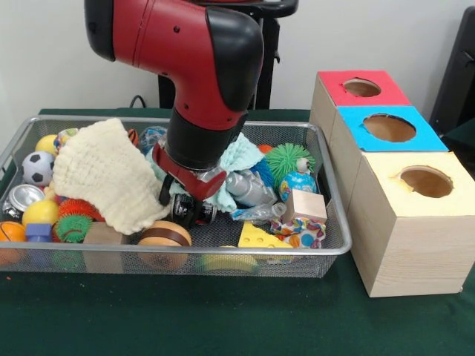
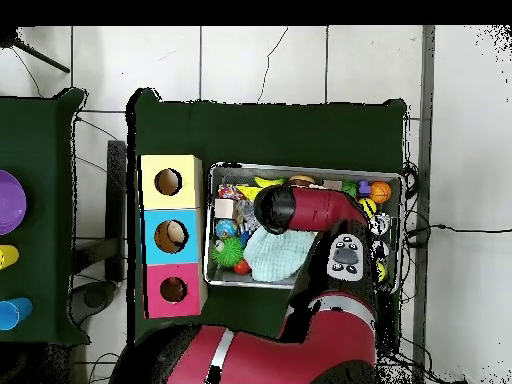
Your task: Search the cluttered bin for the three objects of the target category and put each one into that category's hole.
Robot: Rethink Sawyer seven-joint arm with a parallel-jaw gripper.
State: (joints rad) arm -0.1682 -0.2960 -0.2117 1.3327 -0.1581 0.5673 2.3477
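My gripper (image 1: 185, 206) is down inside the wire mesh bin (image 1: 338, 248), low over the middle of the clutter, beside a crushed plastic bottle (image 1: 249, 189) and a pale teal cloth (image 1: 241, 154). Its tips are dark and half buried among the items. A cream knitted cloth (image 1: 104, 174) lies draped just left of it. Three wooden boxes stand right of the bin, with a red top (image 1: 361, 88), a blue top (image 1: 389, 128) and a yellow top (image 1: 424, 181), each with a round hole. In the overhead view the arm (image 2: 300, 208) covers the bin (image 2: 213, 225) middle and hides the gripper.
The bin also holds a soccer ball (image 1: 36, 167), a yellow ball (image 1: 41, 213), a can (image 1: 22, 197), spiky balls (image 1: 289, 159), a globe ball (image 1: 298, 185), a wooden cube (image 1: 306, 205), a cheese wedge (image 1: 257, 236) and a round toy burger (image 1: 165, 236). Coloured items (image 2: 8, 200) sit on a side table.
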